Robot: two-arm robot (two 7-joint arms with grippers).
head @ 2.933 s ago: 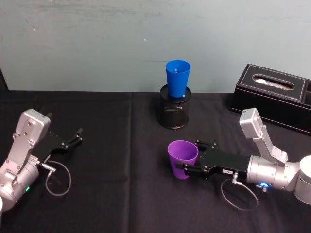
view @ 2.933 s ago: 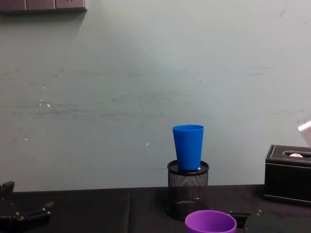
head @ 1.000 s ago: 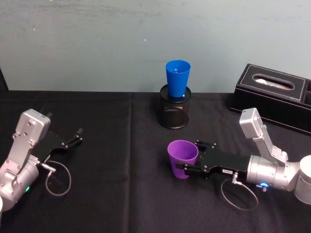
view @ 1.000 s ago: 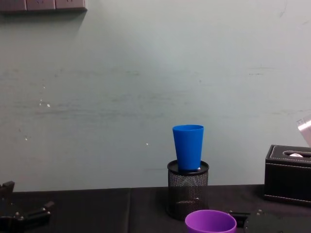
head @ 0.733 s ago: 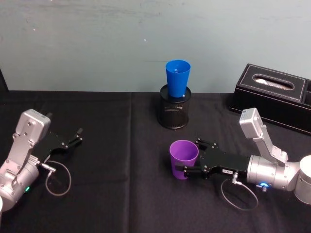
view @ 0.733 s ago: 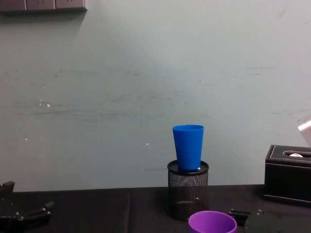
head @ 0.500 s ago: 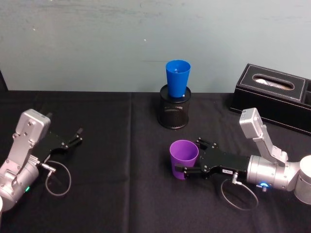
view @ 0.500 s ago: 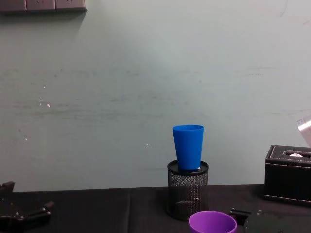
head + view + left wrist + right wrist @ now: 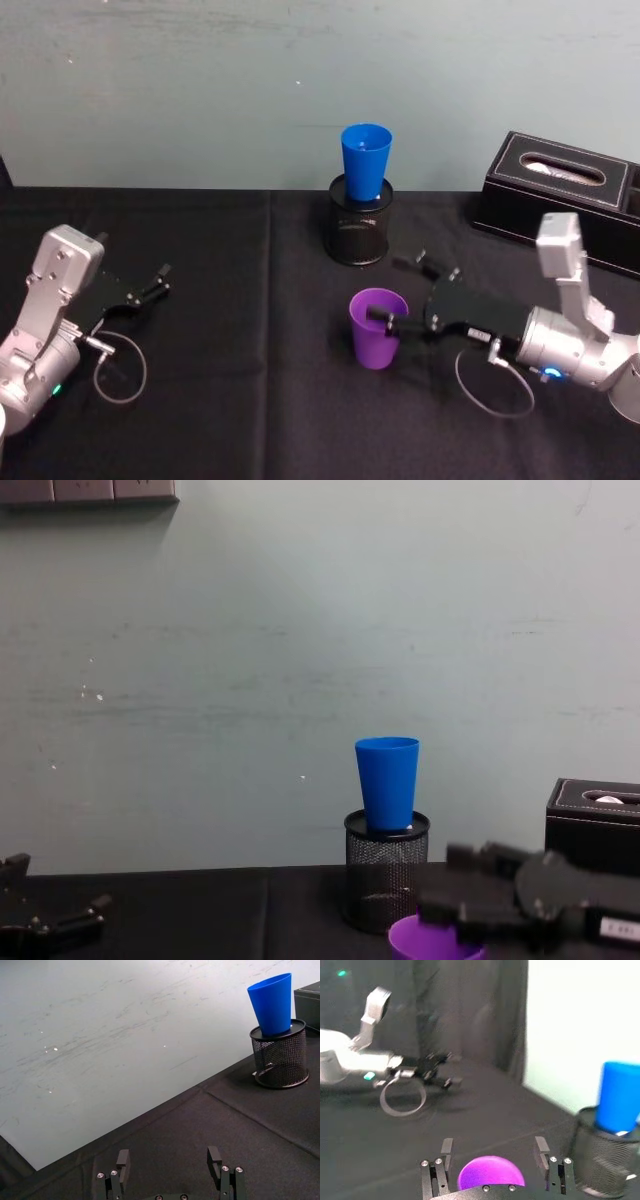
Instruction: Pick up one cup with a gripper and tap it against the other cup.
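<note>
The purple cup (image 9: pixel 377 333) stands upright on the black table, in front of the blue cup (image 9: pixel 366 161). The blue cup sits on a black mesh holder (image 9: pixel 360 232) at the back. My right gripper (image 9: pixel 400 290) hovers open just above the purple cup's rim, one fingertip (image 9: pixel 378 315) over its mouth. In the right wrist view the purple cup's mouth (image 9: pixel 490 1175) lies below and between the spread fingers (image 9: pixel 444 1152). The chest view has this gripper (image 9: pixel 470 895) over the purple cup (image 9: pixel 432 942), beside the blue cup (image 9: pixel 387 781). My left gripper (image 9: pixel 160 278) rests open at the table's left.
A black tissue box (image 9: pixel 560 190) stands at the back right, behind the right arm. The left wrist view looks past the left gripper (image 9: pixel 169 1160) across bare black cloth to the blue cup (image 9: pixel 272 1003) and its holder (image 9: pixel 279 1060). A pale wall closes off the back.
My right gripper rose from flanking the purple cup's sides to above its rim. The cup stayed on the table. The left arm has not moved.
</note>
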